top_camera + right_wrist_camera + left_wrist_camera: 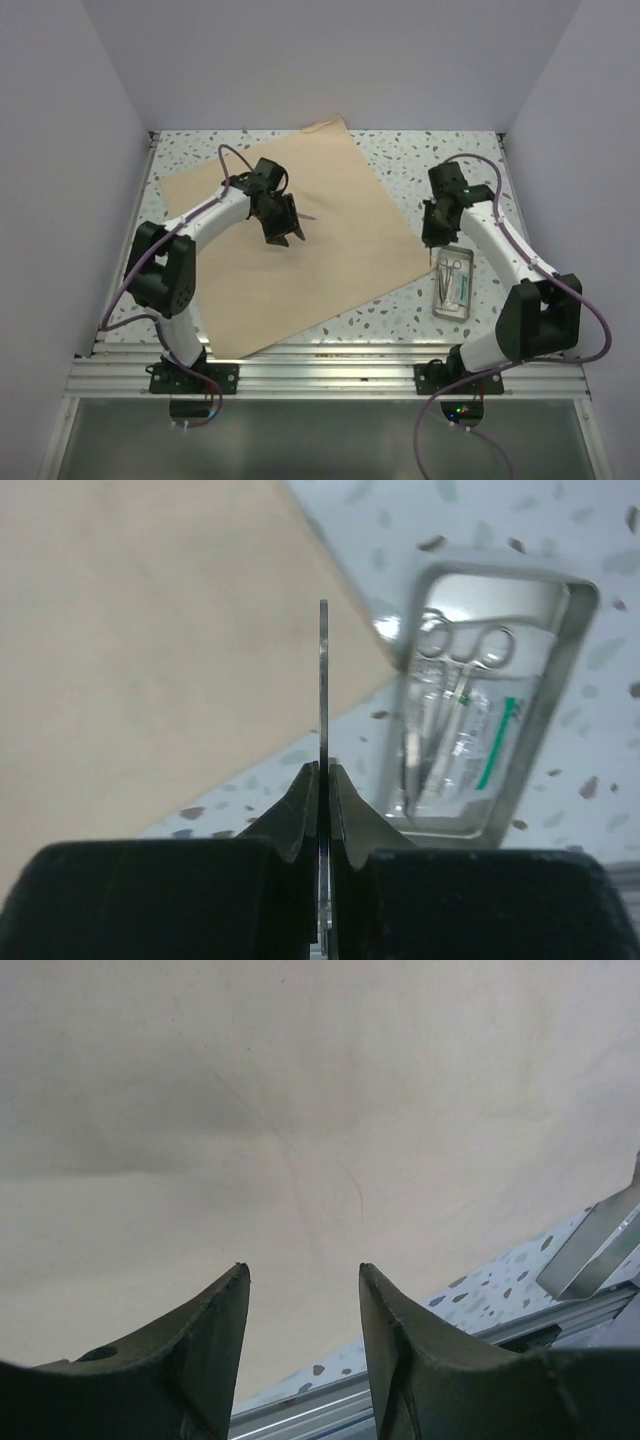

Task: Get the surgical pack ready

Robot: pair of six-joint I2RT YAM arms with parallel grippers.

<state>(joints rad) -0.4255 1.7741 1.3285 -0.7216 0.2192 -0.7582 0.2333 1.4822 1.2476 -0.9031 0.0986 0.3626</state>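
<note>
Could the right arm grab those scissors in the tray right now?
Probably not yet: the scissors lie in the tray close by, but the right tool is shut on a thin metal strip.

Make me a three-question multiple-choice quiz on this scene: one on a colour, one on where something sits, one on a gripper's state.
1. What colour is the wrapping sheet?
A) tan
B) blue
C) green

2. Where is the metal tray?
A) on the sheet
B) on the table, right of the sheet
C) on the floor

3. What state is the right gripper in?
A) open and empty
B) shut on a thin steel instrument
C) shut on the sheet's corner

Answers:
1 A: the sheet is kraft tan in every view.
2 B: speckled table surrounds the tray.
3 B: the right wrist view shows the steel clamped edge-on.
</note>
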